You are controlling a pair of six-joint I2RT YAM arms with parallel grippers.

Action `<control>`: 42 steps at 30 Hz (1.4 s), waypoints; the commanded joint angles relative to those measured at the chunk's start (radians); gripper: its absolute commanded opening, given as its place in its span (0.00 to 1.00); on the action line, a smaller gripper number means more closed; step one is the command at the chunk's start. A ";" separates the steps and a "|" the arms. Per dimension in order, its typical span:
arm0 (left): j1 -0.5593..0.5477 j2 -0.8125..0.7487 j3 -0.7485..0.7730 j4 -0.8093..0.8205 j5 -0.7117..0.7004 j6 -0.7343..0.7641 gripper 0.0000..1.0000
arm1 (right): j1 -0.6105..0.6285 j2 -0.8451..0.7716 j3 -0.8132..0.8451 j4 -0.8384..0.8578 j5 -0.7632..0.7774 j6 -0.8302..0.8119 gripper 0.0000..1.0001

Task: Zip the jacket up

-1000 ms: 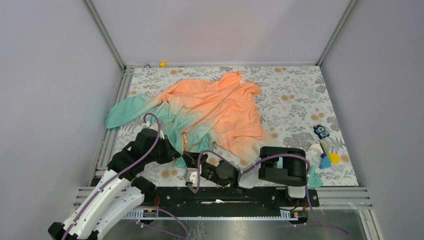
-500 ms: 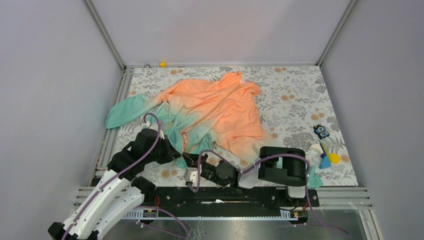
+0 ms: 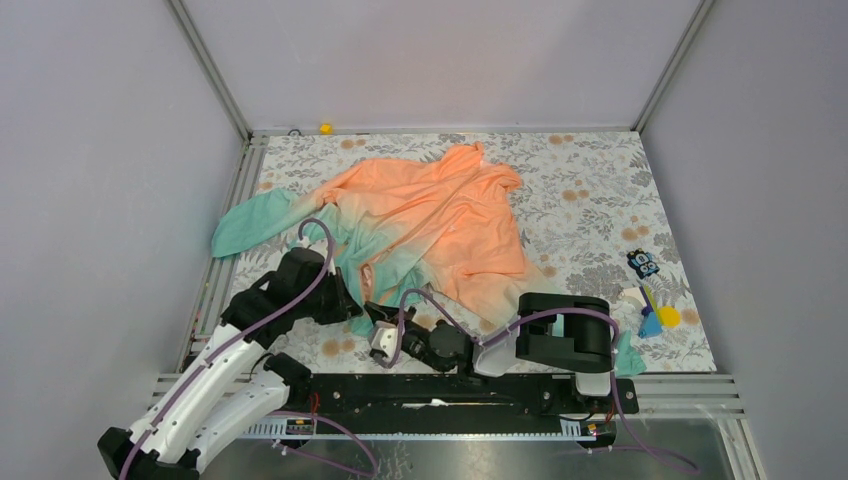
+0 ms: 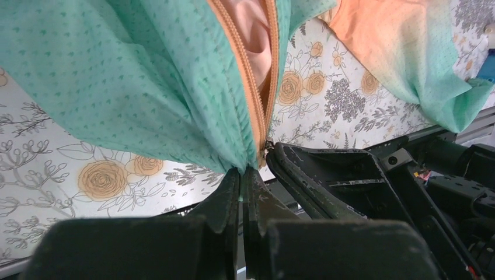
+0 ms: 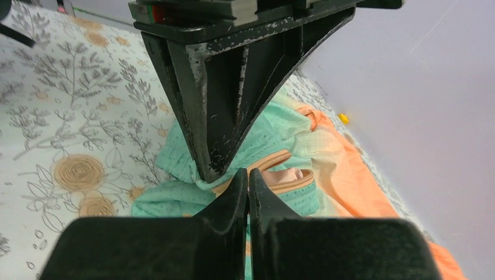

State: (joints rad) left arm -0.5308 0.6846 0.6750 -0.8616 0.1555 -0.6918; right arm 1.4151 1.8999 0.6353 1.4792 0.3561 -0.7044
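Note:
The jacket (image 3: 440, 220) lies spread on the floral table, orange at the far end and teal at the near hem and left sleeve. My left gripper (image 3: 356, 314) is shut on the teal hem (image 4: 175, 105), just left of the orange zipper (image 4: 248, 87). The zipper's two sides are joined at the bottom and spread apart higher up. My right gripper (image 3: 376, 318) is shut, its tips at the zipper's lower end (image 5: 274, 162), facing the left gripper's fingers (image 5: 222, 116). The right gripper's fingers (image 4: 327, 175) touch the zipper's bottom in the left wrist view.
A small yellow object (image 3: 325, 128) sits at the back edge. A dark toy (image 3: 643, 264) and yellow and blue bits (image 3: 657, 318) lie at the right. A teal scrap (image 3: 626, 355) lies by the right arm's base. Metal rails (image 3: 222, 270) and walls bound the table.
My left gripper has stayed in place, still holding the hem. My right gripper has turned a little in place.

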 commanded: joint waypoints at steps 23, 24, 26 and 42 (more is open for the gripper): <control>-0.001 -0.133 0.047 -0.079 -0.057 -0.170 0.45 | -0.078 -0.191 0.098 -0.284 -0.088 0.625 0.00; -0.001 -0.126 0.044 -0.076 -0.056 -0.170 0.45 | -0.079 -0.192 0.097 -0.282 -0.088 0.625 0.00; -0.001 -0.114 0.045 -0.075 -0.061 -0.168 0.45 | -0.079 -0.194 0.097 -0.279 -0.087 0.631 0.00; -0.001 -0.058 0.030 -0.039 -0.083 -0.145 0.21 | -0.079 -0.193 0.102 -0.281 -0.080 0.645 0.00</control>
State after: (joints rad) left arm -0.5293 0.6121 0.7097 -0.9527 0.0887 -0.8421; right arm 1.3422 1.7298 0.7097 1.1385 0.2501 -0.0811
